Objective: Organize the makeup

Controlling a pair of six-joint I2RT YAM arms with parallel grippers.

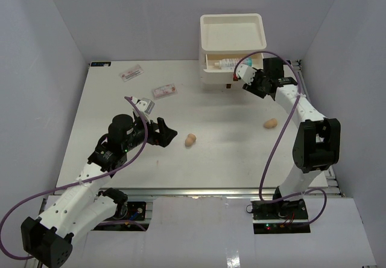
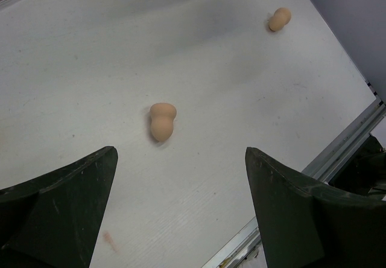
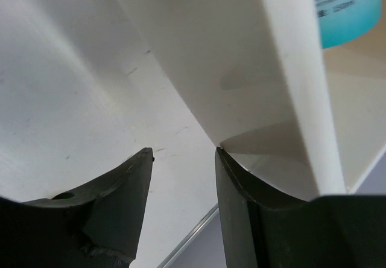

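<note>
A peach sponge (image 1: 190,140) lies mid-table, just right of my open, empty left gripper (image 1: 167,134); in the left wrist view this sponge (image 2: 162,121) lies ahead of the left gripper (image 2: 181,153). A second sponge (image 1: 271,123) lies further right and also shows in the left wrist view (image 2: 279,19). Two clear pink packets (image 1: 131,73) (image 1: 163,91) lie at the back left. The white tube with the teal band (image 1: 226,64) (image 3: 344,8) lies in the box's open drawer. My right gripper (image 1: 248,79) (image 3: 184,152) is narrowly open and empty at the drawer's front corner. The small white bottle is out of view.
The white drawer box (image 1: 232,17) stands at the back, its top a shallow tray, with a brown handle (image 1: 228,86) on the open drawer's front. The drawer wall (image 3: 241,69) touches my right finger. The table's front rail (image 2: 338,159) is close behind the left gripper.
</note>
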